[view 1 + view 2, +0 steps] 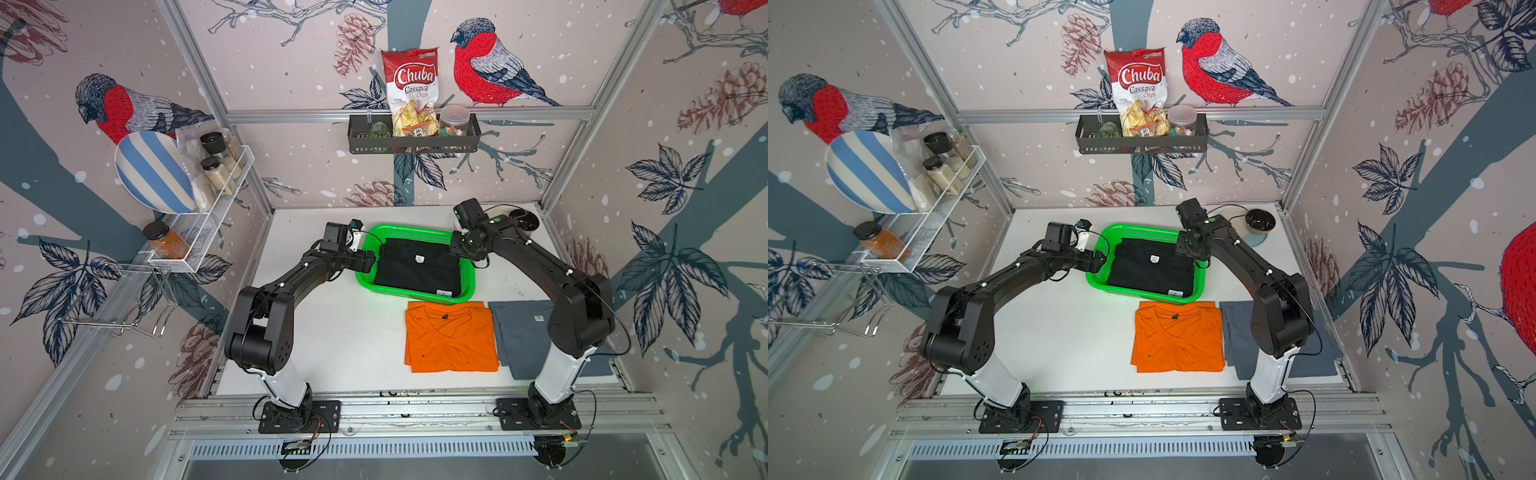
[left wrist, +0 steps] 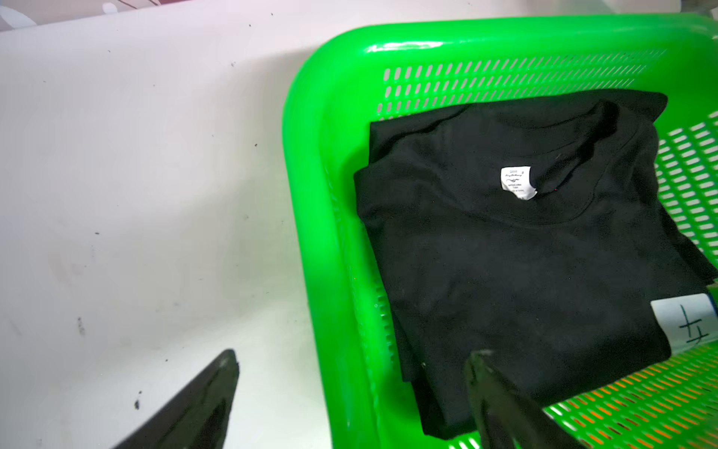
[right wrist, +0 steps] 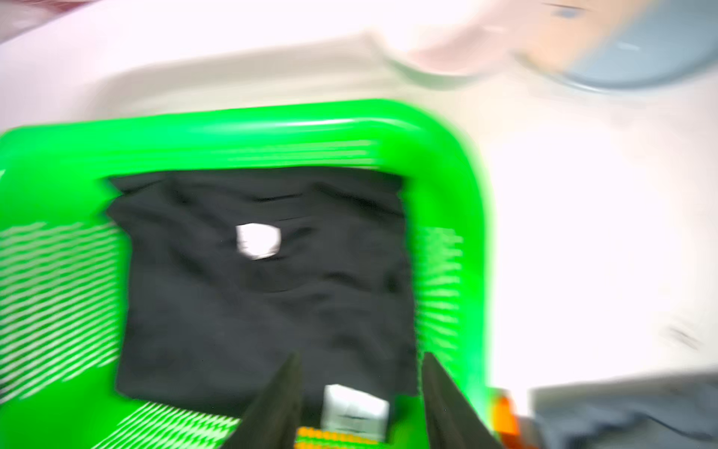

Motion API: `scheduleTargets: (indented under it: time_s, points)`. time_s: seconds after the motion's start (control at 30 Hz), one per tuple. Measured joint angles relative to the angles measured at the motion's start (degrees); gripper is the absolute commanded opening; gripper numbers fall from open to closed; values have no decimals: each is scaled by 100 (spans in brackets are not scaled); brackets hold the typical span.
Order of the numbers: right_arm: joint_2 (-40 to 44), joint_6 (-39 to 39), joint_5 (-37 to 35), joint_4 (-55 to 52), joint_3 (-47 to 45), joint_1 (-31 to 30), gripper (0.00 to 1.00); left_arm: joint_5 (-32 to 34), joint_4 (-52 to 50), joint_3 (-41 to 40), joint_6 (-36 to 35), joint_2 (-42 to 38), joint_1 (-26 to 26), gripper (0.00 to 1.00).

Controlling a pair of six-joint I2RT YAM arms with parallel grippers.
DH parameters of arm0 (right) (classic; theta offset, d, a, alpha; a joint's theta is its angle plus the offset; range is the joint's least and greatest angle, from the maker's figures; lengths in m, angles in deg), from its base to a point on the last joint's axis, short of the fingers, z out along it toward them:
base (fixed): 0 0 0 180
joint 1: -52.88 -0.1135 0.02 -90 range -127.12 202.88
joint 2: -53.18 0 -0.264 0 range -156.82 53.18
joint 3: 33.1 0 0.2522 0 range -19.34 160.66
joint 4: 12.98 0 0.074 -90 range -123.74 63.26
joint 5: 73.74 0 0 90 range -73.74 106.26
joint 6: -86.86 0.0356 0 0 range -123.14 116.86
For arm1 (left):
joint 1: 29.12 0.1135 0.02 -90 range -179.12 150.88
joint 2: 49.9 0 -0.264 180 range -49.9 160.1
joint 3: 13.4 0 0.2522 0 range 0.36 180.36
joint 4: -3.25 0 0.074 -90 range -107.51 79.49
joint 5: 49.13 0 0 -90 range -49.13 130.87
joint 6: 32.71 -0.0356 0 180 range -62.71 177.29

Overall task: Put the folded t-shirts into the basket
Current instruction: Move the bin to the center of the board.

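Black t-shirt (image 1: 417, 266) lies flat in the basket (image 1: 409, 228), mid-back of table (image 1: 332, 332). Orange t-shirt (image 1: 451, 336) and grey t-shirt (image 1: 519, 332) are toward the front edge, orange just beside the basket's near wall.

Left gripper (image 2: 353, 373) is spread, straddling the basket rim. Right gripper (image 3: 361, 381) is spread, empty.

Risks: a jaw clips the rim and shoves the basket; a one-edge pinch unfolds a shirt.

Readable: "Chuba Cassava Chips" bag (image 1: 411, 91). Shirt tags are illegible.

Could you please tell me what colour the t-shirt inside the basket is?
The t-shirt is black, seen best from the left wrist.
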State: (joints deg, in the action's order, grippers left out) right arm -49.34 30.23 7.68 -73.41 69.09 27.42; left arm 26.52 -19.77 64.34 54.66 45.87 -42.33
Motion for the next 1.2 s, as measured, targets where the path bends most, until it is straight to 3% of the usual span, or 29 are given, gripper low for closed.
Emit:
scheduleTargets:
  time_s: [0.1,0.27,0.47,0.7,0.87,0.93,1.2]
  points:
    - [59,-20,33,-35,-367,162,97,-42,0,2,-44,-109,149,92]
    - [-190,26,332,201,-592,195,63,-57,20,-20,-79,-247,533,92]
    - [-914,-28,413,339,-144,111,42,-83,133,-116,-83,-452,918,92]
    - [-1941,-621,348,323,1303,-282,32,-175,216,-256,-94,-664,1241,92]
    - [-2575,-1016,372,212,2247,-192,24,-269,264,-323,-195,-824,1298,92]
    - [-2677,-1237,431,170,2459,-136,19,-369,258,-363,-236,-896,1300,91]
    - [-2750,-1908,564,-50,2787,7,14,-839,289,-476,-487,-1134,1300,89]
